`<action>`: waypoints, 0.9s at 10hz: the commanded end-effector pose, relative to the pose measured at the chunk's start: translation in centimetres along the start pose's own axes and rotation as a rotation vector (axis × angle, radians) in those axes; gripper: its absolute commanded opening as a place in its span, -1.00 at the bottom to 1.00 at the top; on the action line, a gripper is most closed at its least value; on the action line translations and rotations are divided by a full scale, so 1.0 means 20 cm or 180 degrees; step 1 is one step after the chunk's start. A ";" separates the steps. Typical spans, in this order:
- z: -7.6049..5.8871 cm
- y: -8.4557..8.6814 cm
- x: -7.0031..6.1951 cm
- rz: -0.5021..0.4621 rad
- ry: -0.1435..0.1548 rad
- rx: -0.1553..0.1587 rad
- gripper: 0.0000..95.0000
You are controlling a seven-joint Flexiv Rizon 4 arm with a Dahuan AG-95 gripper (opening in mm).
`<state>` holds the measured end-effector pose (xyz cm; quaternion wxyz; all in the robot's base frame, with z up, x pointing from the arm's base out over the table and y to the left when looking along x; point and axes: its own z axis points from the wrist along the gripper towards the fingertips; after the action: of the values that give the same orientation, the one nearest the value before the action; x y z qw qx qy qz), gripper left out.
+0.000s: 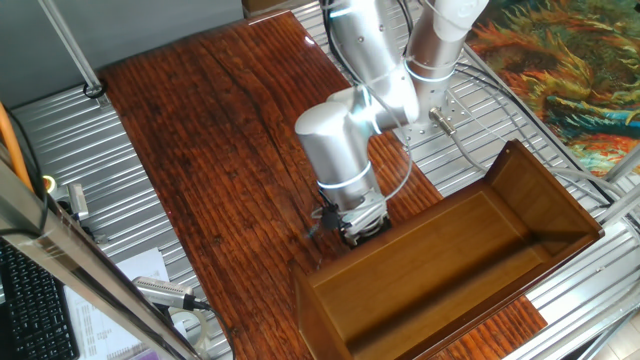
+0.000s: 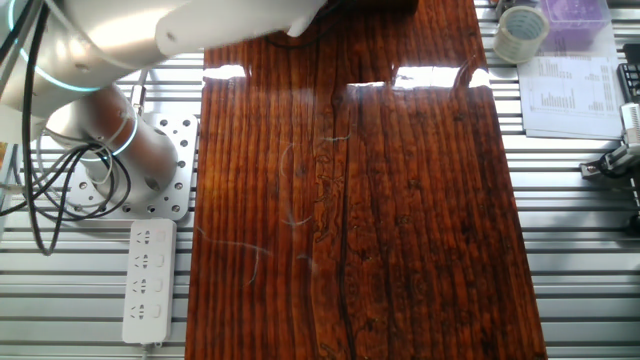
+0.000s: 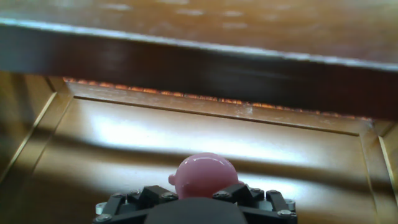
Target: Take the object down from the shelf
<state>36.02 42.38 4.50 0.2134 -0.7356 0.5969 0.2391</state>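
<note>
Pink and rounded, the object [image 3: 205, 176] is sitting pinched in your hand [image 3: 200, 198]. Just beyond the hand, the shelf [image 3: 205, 124] is showing you its polished brown panel and dark wall.

Bright, uneven light throughout. White glare patches along the far end of the reddish striped wooden tabletop [image 2: 350, 200]. Broad soft sheen across the brown polished-wood box panel [image 3: 205, 134], dark shadow under its near wall. Hand view soft, top edge blurred; round pink object [image 3: 205, 177] fairly sharp.
</note>
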 end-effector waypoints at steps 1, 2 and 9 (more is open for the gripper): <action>-0.01 0.00 0.00 -0.0009 -0.0038 -0.0033 0.20; -0.01 0.00 0.00 -0.0027 -0.0057 -0.0029 0.20; -0.01 0.01 0.00 0.0020 -0.0085 -0.0003 -1.00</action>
<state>35.85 42.24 4.89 0.2183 -0.7304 0.5953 0.2539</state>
